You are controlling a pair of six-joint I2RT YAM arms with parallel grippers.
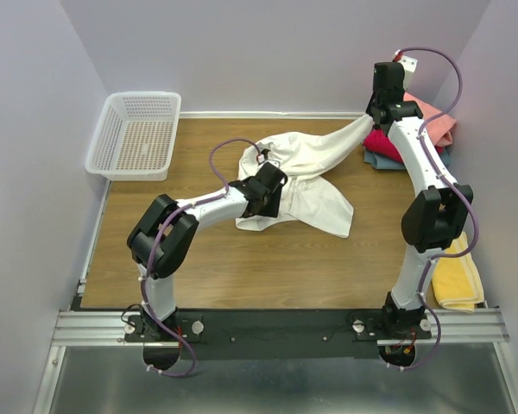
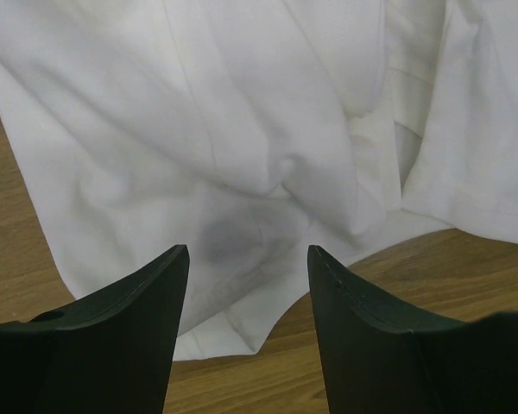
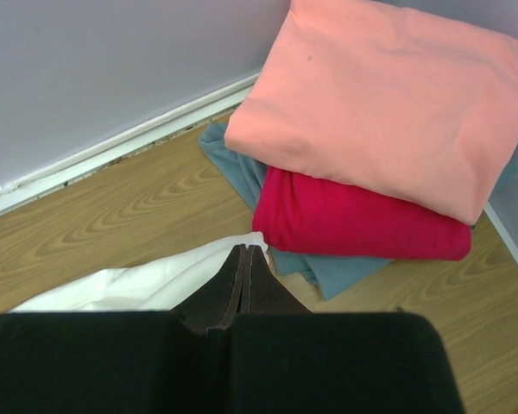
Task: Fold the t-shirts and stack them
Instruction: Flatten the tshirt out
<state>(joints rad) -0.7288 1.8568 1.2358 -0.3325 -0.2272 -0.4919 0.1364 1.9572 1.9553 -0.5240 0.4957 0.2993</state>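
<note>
White t-shirt, corner hidden behind right pincer

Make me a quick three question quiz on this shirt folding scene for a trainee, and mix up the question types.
1. True or false: the right gripper is open, clear of the white t-shirt.
2. The mesh basket sits at the table's: A far left corner, B near right corner, C middle.
3. Fill in: the top shirt of the folded stack is ___ in colour.
Key: 1 false, it is shut on that shirt. 2 A. 3 salmon-pink.
</note>
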